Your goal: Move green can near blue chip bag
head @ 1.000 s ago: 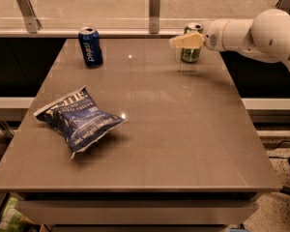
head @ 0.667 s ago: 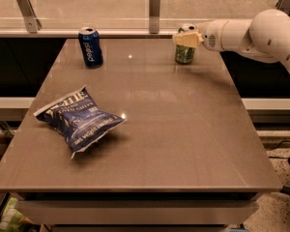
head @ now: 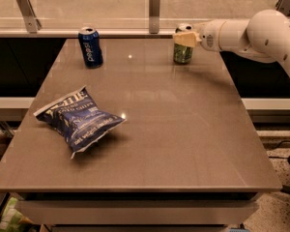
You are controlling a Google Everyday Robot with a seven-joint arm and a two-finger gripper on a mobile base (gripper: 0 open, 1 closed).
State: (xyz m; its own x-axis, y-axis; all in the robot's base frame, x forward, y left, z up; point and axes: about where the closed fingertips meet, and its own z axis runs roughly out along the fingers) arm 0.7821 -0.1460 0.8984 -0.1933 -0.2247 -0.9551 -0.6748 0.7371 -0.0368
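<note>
The green can stands near the far right edge of the brown table. My gripper reaches in from the right on the white arm, and its pale fingers are closed around the can's upper part. The can's base touches the table. The blue chip bag lies crinkled on the left side of the table, well away from the can, nearer the front.
A dark blue Pepsi can stands upright at the far left of the table. A low glass barrier with metal posts runs along the back edge. The white arm hangs over the right rear corner.
The gripper and the green can have shifted a little to the left together along the back of the table. The chip bag and Pepsi can have not moved.
</note>
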